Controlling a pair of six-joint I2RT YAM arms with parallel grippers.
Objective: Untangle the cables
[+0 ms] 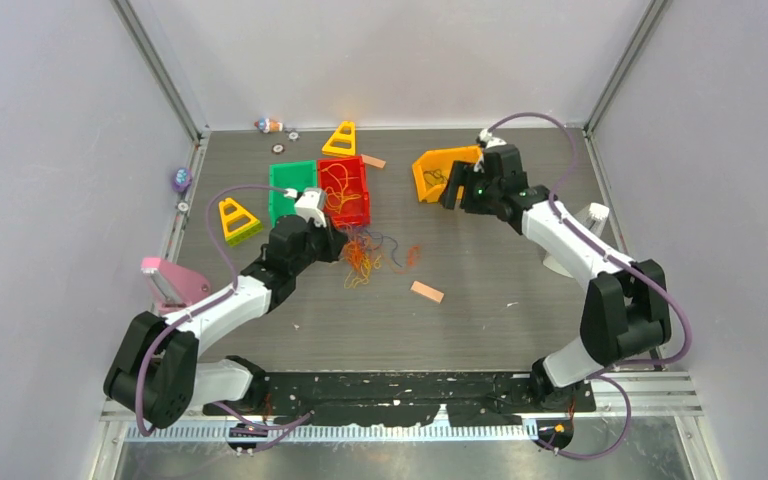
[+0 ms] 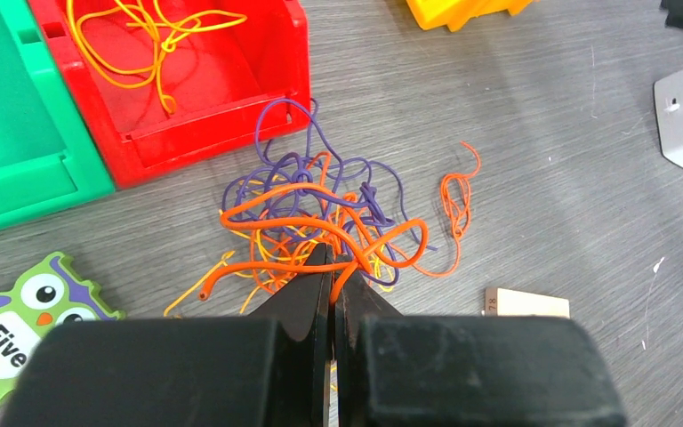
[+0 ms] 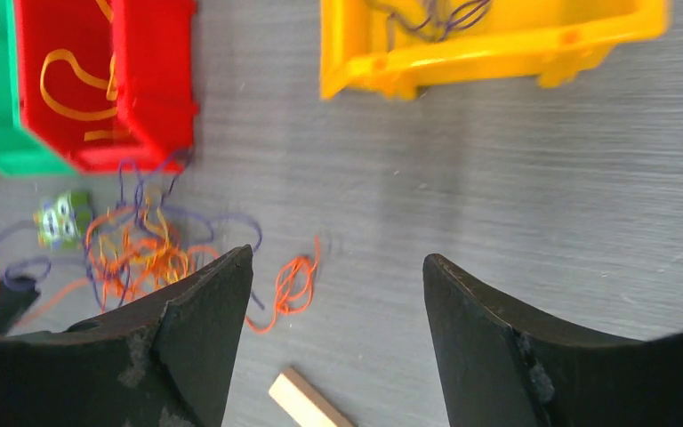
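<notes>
Over on the left, the left gripper sits at the left edge of the cables. Its jaws are pressed together, apparently nipping an orange strand to draw it from the orange, yellow and purple knot. The interlaced loops would likely drag along. Just behind, the red bin holds a yellow cable. A separate orange loop and a wooden block lie rightward. Farther right, the right gripper hangs wide and empty near the yellow bin, which holds a dark cable.
</notes>
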